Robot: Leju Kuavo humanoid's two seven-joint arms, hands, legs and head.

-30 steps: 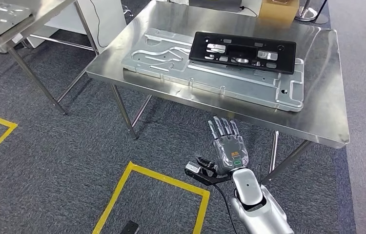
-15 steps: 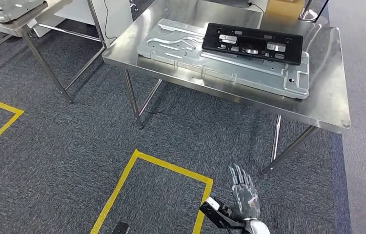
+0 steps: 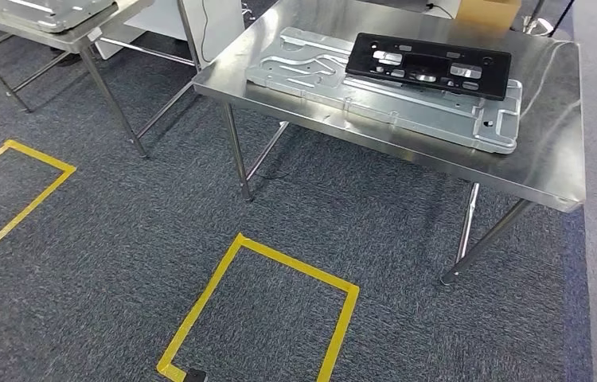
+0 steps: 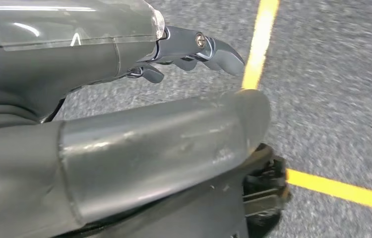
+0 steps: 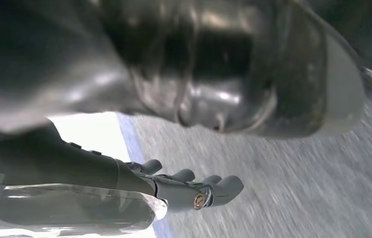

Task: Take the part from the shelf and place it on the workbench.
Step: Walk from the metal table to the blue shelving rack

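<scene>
In the head view the black plastic part (image 3: 427, 65) lies flat on a silver metal plate (image 3: 383, 91) on the steel workbench (image 3: 550, 159). No hand is near it. The left wrist view has my left hand (image 4: 124, 139) over the grey carpet, thumb thick in front and fingers (image 4: 218, 49) stretched out, with nothing in it. My right hand (image 5: 124, 173) hangs over the carpet in the right wrist view, its fingers (image 5: 194, 191) side by side and holding nothing.
A second steel table (image 3: 80, 28) carrying another metal plate (image 3: 48, 9) stands at the upper left. Yellow tape squares (image 3: 295, 261) mark the carpet in front of the workbench and at the left (image 3: 40, 156). A cardboard box (image 3: 486, 9) sits at the workbench's far edge.
The whole head picture has shifted, so the camera has moved. My right hand, raised below the workbench edge a second ago, has dropped out of the bottom of the head view.
</scene>
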